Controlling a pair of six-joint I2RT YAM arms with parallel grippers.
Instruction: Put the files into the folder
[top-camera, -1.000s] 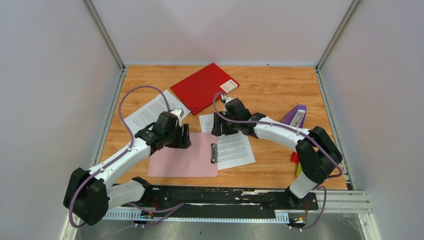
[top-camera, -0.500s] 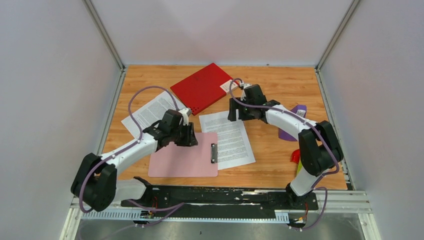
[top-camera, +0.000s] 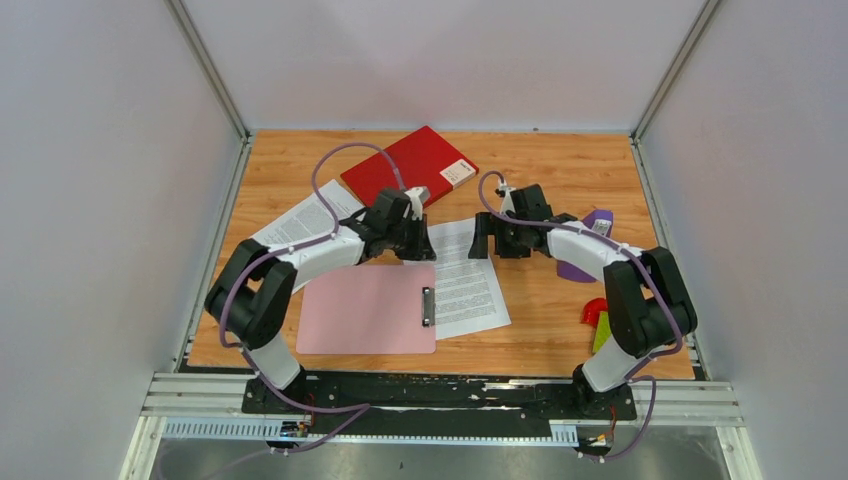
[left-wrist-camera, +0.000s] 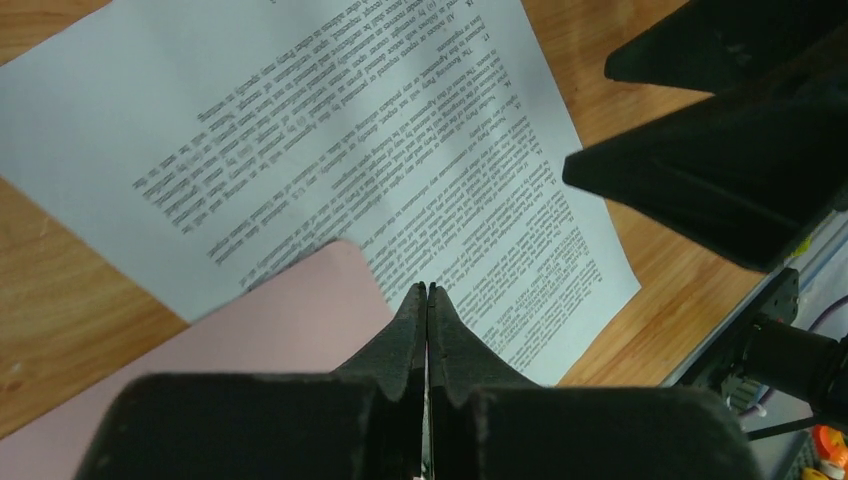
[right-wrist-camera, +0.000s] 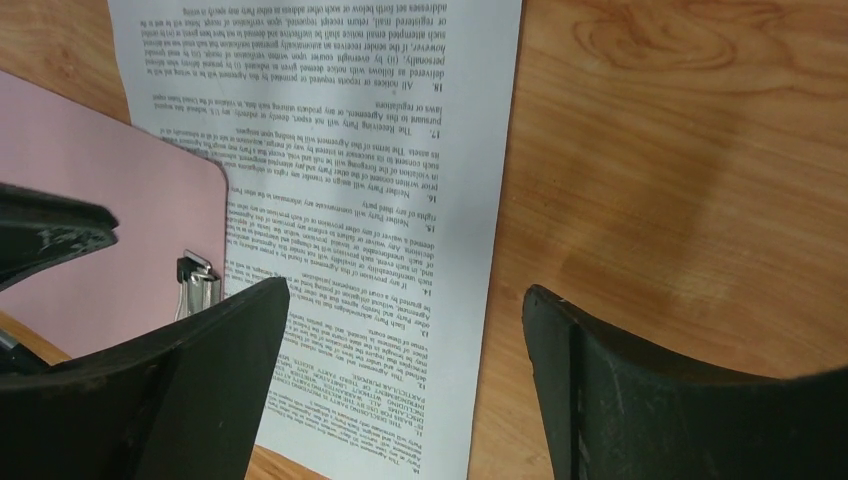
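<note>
Across the wooden table (top-camera: 560, 170), seen from above, the red folder (top-camera: 400, 170) lies closed at the far middle, its white label (top-camera: 458, 173) on the corner toward the right arm. One printed sheet (top-camera: 470, 290) lies at the centre, its left edge under the pink clipboard (top-camera: 365, 310), whose metal clip (top-camera: 428, 305) sits at that edge. A second sheet (top-camera: 298, 224) lies to the left, partly beneath the left arm. A purple object (top-camera: 600, 222), perhaps a stapler, rests under the right forearm, with a small red and green item (top-camera: 596, 318) nearer the front edge. Both arms reach inward with elbows bent outward. The left gripper (top-camera: 425, 242) and right gripper (top-camera: 481, 242) face each other over the far end of the centre sheet, near the folder but apart from it. From the left wrist, the left gripper's fingers (left-wrist-camera: 405, 330) are pressed flat together with nothing visible between them. Their tip is over the printed sheet (left-wrist-camera: 400, 150), just beside the clipboard's rounded corner (left-wrist-camera: 300, 300); whether it touches the paper is unclear. From the right wrist, the right gripper (right-wrist-camera: 408, 295) has its jaws spread wide and empty, straddling the sheet's long edge. One finger is over the print near the clip (right-wrist-camera: 197, 285) and the other over bare wood.
</note>
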